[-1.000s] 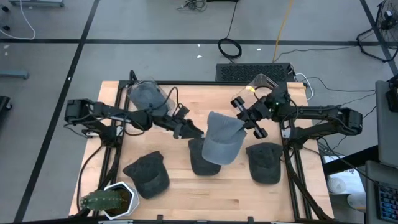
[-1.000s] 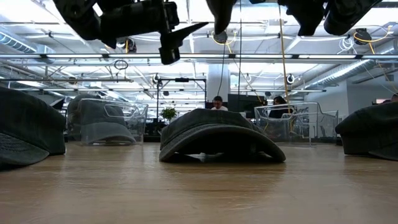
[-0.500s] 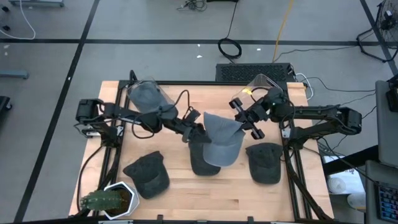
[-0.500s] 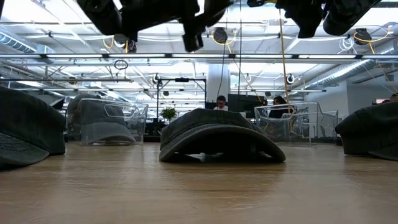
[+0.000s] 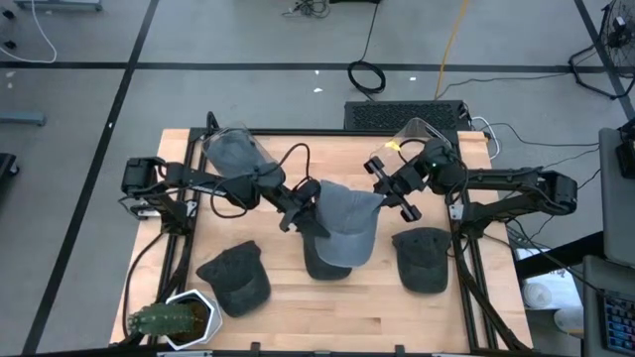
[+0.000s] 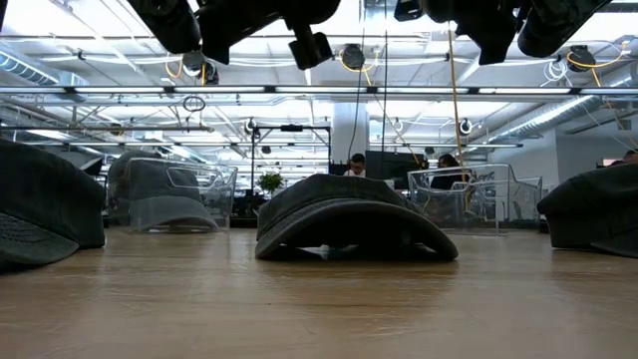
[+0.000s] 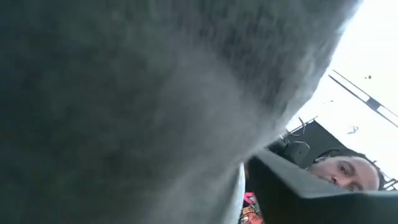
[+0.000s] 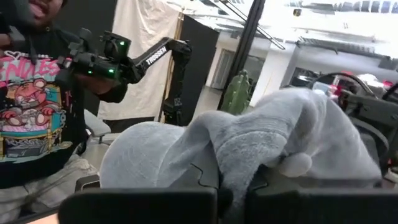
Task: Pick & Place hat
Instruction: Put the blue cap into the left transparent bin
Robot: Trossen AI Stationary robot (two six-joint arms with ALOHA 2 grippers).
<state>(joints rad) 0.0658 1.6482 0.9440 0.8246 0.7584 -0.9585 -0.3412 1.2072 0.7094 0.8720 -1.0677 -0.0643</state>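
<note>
A light grey hat [image 5: 345, 226] hangs in the air over the table's middle, above a dark hat [image 5: 319, 264] that lies on the wood. My right gripper [image 5: 383, 199] is shut on the hat's right side. My left gripper [image 5: 302, 212] has come level from the table's left and is closing on the hat's left rim. In the left wrist view, grey cloth [image 7: 137, 106] fills nearly the whole picture. Two more dark hats [image 5: 236, 279] [image 5: 422, 260] rest on the table at the left and right. My left gripper meets the hat's left rim [image 5: 314, 208], coming level from the table's left. The cloth lies right against one finger [image 7: 298, 183] and covers the place of contact, so the kind of hold does not show. My right gripper pinches a bunched fold of the hat's cloth [image 8: 233, 177] between its two fingers, coming level from the table's right. The hat is lifted clear and spreads out ahead of the fingers [image 8: 149, 205], its crown [image 8: 149, 155] away from them.
Two clear containers stand at the back, the left one [image 5: 236, 151] with a grey hat inside, the right one [image 5: 417, 134] beside my right arm. A cactus pot [image 5: 171, 321] sits at the near left corner. A person [image 8: 37, 93] stands beyond the table.
My left gripper has gone toward the table's near edge and a little up, turning as it went, until it reached the hanging hat's left rim. The hat has shifted slightly toward the left, still clear of the table in my right gripper.
</note>
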